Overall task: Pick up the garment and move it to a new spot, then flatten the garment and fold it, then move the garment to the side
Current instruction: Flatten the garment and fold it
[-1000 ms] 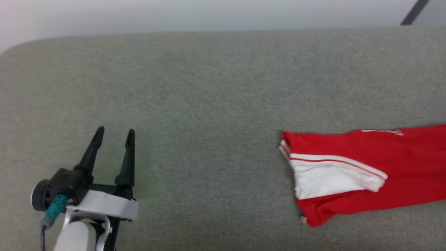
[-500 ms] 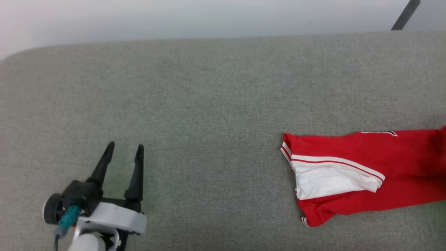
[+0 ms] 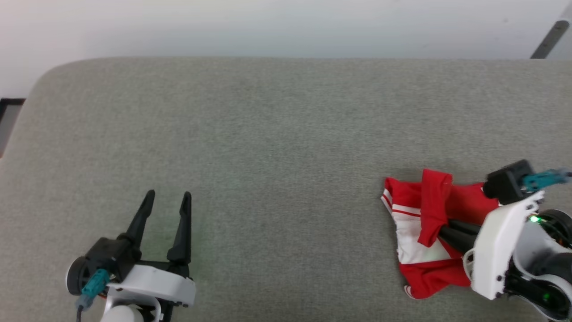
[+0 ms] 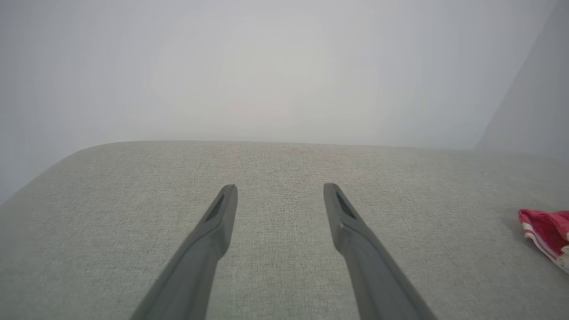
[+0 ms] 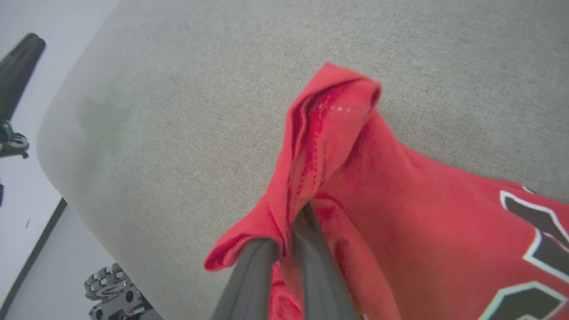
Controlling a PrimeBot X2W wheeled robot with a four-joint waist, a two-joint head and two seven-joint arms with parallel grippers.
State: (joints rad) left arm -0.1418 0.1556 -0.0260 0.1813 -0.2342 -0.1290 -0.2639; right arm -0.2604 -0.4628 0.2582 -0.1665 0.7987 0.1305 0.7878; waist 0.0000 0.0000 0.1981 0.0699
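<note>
Now the right gripper (image 3: 447, 231) is closed on a fold of the garment (image 3: 429, 201), a red jersey with a white sleeve. Earlier the jersey lay stretched out flat with no gripper near it. A red flap now stands up from it, draped over the dark fingers, and the cloth is bunched up just ahead of them. The head camera has also swung between pictures, so part of that shift is the camera's own. Judged from this, the folding is under way, but most of the garment rests on the grey fabric-covered tabletop (image 3: 286, 134), not yet carried to the side.

The left gripper (image 3: 168, 199) hovers wide open and empty, well apart from the jersey.

The head view gives the layout: the white sleeve and striped trim lie just beyond the right gripper's fingertips. The right wrist view gives the pinch itself. There the right gripper (image 5: 291, 231) has its two fingers pressed together, with a stitched red hem rising from between them and part of a black, white-outlined numeral (image 5: 533, 266) beside them. In the left wrist view the left gripper (image 4: 280, 189) points over bare tabletop, with a corner of the garment (image 4: 544, 226) far off to its right.
</note>
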